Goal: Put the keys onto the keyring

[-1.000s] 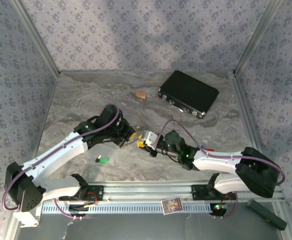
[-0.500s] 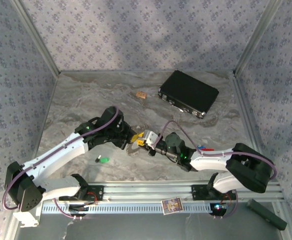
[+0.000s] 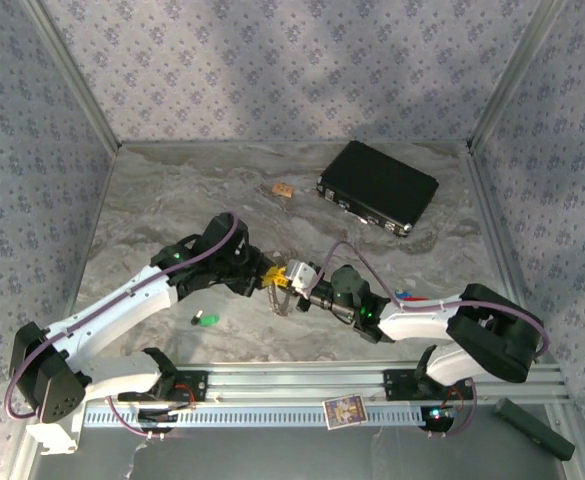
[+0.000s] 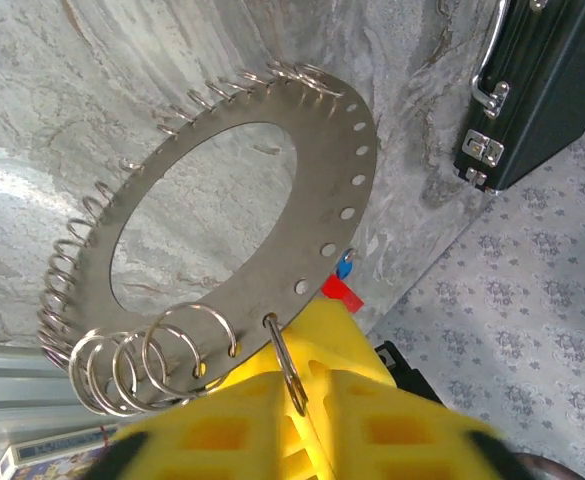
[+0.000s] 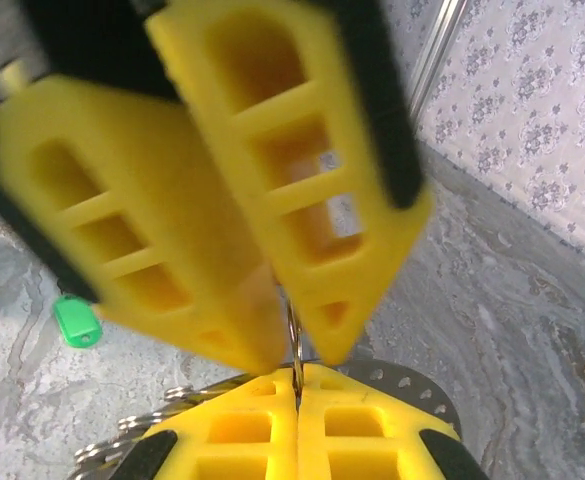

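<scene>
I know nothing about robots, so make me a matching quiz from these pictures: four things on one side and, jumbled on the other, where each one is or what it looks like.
Things:
A. green key
B. black case
C. keyring
D. right gripper

Descriptions:
1. silvery, hollow in the middle
2. at the far right of the table
3. shut on a thin wire loop of the ring
4. lying beside a black-headed key, close to the left arm

Pairs: A-4, B-2, C-1, D-3.
</scene>
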Controlling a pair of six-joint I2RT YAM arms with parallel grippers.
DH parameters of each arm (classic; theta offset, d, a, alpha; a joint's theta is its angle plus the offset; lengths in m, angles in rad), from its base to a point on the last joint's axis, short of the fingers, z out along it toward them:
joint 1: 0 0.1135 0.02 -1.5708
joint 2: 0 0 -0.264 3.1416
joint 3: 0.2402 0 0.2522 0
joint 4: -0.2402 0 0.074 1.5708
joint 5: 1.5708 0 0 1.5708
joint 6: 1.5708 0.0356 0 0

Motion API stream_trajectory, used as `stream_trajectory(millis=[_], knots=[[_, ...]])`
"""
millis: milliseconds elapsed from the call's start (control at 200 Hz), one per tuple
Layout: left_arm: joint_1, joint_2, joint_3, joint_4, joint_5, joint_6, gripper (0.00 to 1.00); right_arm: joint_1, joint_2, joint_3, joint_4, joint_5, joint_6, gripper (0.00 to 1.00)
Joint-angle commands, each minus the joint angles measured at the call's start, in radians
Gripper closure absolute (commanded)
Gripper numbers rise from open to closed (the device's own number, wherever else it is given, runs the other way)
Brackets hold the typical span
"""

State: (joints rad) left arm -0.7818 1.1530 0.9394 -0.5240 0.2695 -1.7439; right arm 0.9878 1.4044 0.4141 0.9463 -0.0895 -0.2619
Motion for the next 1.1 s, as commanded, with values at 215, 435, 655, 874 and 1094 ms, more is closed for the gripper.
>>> stream_trajectory(millis=[215, 435, 655, 874, 1094], knots=[[0.035, -0.193, -0.071, 0.041, -0.378, 0.278, 0.32, -0.019, -0.062, 0.025, -0.125, -0.033, -0.016, 1.0], [0.043, -0.331, -0.162, 0.26, -0.575, 1.187, 0.39, -0.044, -0.122, 0.037, -0.281, -0.095, -0.013, 1.0], [0.041, -0.343, -0.288, 0.369, -0.232, 1.989, 0.43, -0.087, -0.188, 0.065, -0.428, -0.174, -0.027, 1.0], [0.039, -0.324, -0.298, 0.334, -0.056, 2.396, 0.47, -0.12, -0.265, 0.124, -0.63, -0.223, -0.091, 1.0], [0.039, -0.218, -0.26, 0.324, 0.099, 2.461, 0.57, -0.132, -0.305, 0.179, -0.775, -0.242, -0.134, 1.0]])
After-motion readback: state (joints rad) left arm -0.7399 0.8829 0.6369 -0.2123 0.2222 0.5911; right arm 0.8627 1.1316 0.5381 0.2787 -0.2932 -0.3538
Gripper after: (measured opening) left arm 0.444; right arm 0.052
